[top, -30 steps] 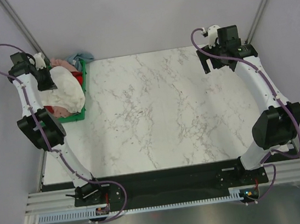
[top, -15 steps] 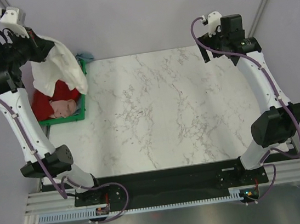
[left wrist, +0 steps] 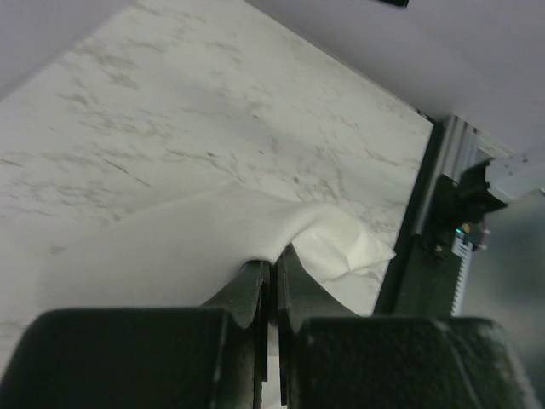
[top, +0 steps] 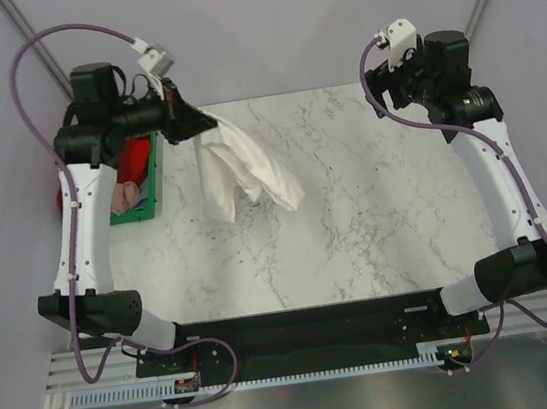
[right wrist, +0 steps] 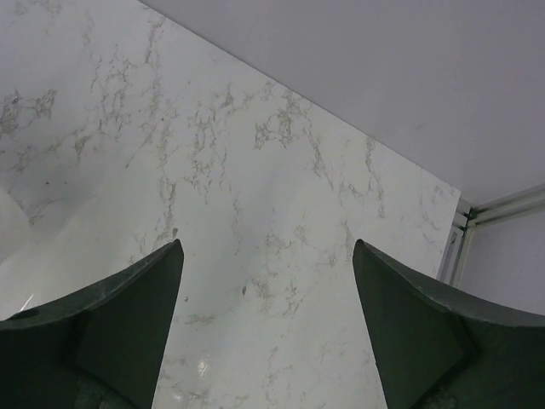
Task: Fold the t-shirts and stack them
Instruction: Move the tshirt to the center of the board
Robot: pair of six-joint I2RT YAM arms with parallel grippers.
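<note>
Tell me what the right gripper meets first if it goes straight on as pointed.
Probably the bare marble table: nothing else shows ahead of the open right gripper, though depth is unclear.

One white t-shirt, one red t-shirt, perhaps one pink t-shirt, one green crate

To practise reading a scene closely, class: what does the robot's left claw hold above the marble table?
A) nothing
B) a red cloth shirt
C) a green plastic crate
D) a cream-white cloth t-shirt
D: the left claw is shut on the cream-white cloth t-shirt, which hangs over the white marble table; the red cloth shirt lies in the green plastic crate.
</note>
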